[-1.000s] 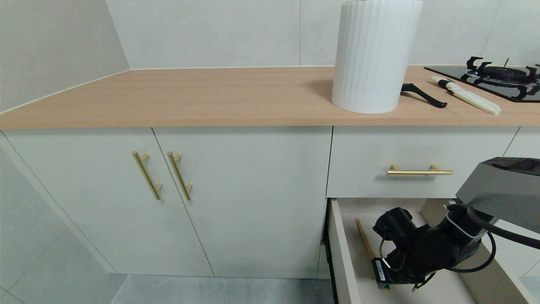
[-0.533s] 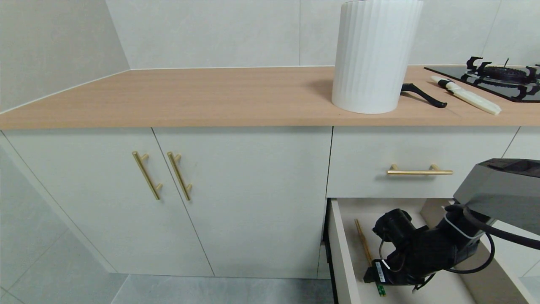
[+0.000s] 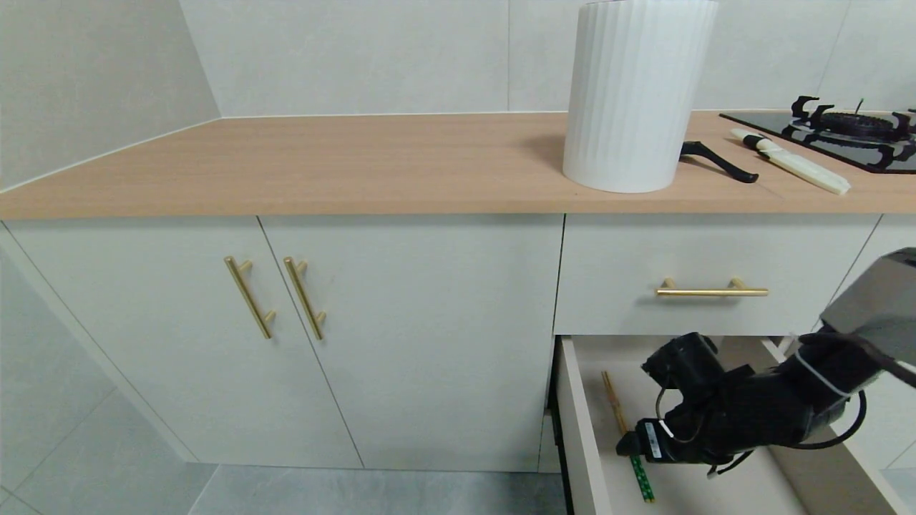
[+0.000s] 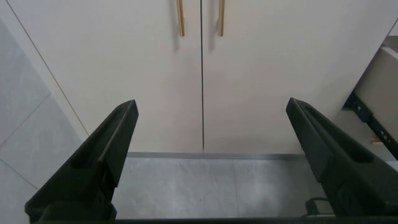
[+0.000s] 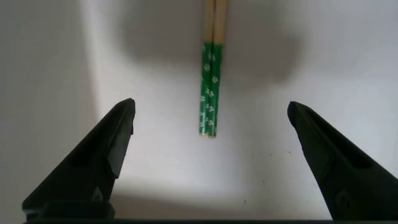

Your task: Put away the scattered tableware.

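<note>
A pair of wooden chopsticks (image 3: 628, 443) with green patterned ends lies on the floor of the open drawer (image 3: 577, 429) at the lower right of the head view. My right gripper (image 3: 630, 450) hangs just above them inside the drawer, open and empty. In the right wrist view the chopsticks (image 5: 211, 81) lie free on the pale drawer floor between my spread fingers (image 5: 112, 155). On the counter lie a black-handled utensil (image 3: 718, 162) and a cream knife (image 3: 791, 162). My left gripper (image 4: 211, 162) is open in front of the closed cabinet doors (image 4: 200, 62), holding nothing.
A tall white ribbed container (image 3: 632, 93) stands on the wooden counter (image 3: 322, 157). A gas hob (image 3: 851, 132) sits at the far right. A closed drawer with a gold handle (image 3: 712, 290) is right above the open one. Two gold door handles (image 3: 275, 297) mark the left cabinet.
My right arm has risen a little and is still over the chopsticks. The chopsticks, partly hidden under the gripper before, now lie less covered on the drawer floor.
</note>
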{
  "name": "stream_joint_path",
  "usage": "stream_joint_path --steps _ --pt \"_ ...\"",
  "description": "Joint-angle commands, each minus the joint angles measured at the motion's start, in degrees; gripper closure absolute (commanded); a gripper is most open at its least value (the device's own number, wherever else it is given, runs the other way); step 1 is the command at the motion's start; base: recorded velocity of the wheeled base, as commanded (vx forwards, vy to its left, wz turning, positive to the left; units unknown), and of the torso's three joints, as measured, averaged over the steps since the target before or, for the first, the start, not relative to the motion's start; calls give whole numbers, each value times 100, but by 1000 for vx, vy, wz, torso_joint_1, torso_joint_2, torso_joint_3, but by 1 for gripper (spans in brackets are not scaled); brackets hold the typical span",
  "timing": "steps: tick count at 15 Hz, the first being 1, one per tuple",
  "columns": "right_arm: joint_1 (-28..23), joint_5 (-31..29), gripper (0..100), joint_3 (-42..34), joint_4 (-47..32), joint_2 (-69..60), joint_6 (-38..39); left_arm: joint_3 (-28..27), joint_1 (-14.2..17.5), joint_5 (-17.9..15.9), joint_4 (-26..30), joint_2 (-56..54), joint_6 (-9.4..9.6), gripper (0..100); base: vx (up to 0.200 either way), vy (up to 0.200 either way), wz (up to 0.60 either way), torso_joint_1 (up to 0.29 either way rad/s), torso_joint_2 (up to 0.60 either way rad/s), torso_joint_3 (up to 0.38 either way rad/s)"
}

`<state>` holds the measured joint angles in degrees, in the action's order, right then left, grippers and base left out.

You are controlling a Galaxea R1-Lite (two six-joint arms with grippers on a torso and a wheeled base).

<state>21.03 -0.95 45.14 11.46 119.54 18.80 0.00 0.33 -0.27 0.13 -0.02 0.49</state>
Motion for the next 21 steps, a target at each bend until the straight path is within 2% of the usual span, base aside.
stream_joint_path --steps 1,7,11,16,21 --pt "-196 -19 0 -322 -3 -1460 -359 0 2 0 4 2 -5 0 0 0 0 0 0 0" --pt "-837 -133 0 -418 -12 -3525 -1133 0 2 0 4 2 -5 0 0 0 0 0 0 0" --pt "-1171 -133 0 -427 -38 -4325 -1686 0 2 0 4 2 -5 0 0 0 0 0 0 0" --pt "-1189 -133 0 -427 -30 -4404 -1704 0 2 0 -5 2 4 0 0 0 0 0 0 0" --pt "-1189 -133 0 -436 -30 -4404 -1704 0 2 0 4 2 -5 0 0 0 0 89 -271 -261"
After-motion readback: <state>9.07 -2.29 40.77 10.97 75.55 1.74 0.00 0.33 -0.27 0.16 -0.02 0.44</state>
